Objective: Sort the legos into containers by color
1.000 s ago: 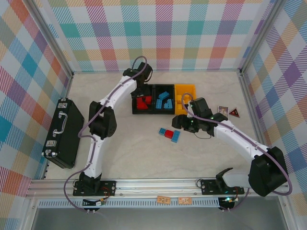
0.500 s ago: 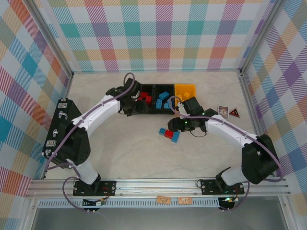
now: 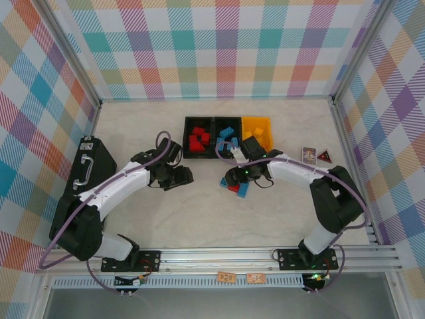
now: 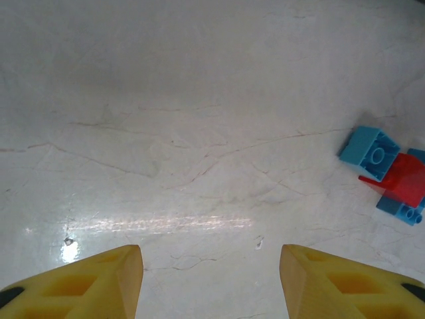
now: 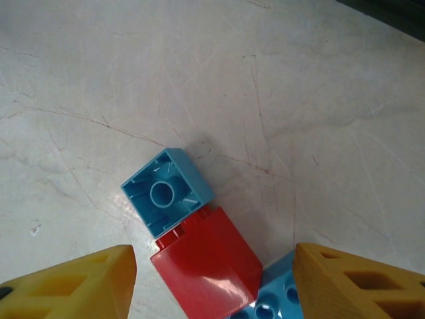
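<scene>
Three joined containers stand at the back of the table: a black bin point(image 3: 198, 141) with red legos, a black bin point(image 3: 227, 139) with blue legos, and a yellow-orange bin point(image 3: 257, 133) with yellow-orange ones. Three loose legos lie touching in front of them. They are an upturned blue square brick point(image 5: 167, 193), a red brick point(image 5: 207, 262) and a studded blue brick point(image 5: 279, 302). My right gripper point(image 5: 214, 266) hangs open just above them, with the red brick between its fingers' line. My left gripper point(image 4: 207, 266) is open and holds nothing, over bare table to the left of the trio point(image 4: 370, 153).
A large black case with a handle point(image 3: 86, 183) lies at the left edge. Two small cards point(image 3: 309, 154) point(image 3: 325, 156) sit right of the bins. A dark bin edge point(image 5: 392, 13) crosses the right wrist view's top corner. Plaid walls enclose the table.
My left gripper has drawn back from the red bin toward the near left and now hovers over the table. My right gripper has shifted left over the loose bricks.
</scene>
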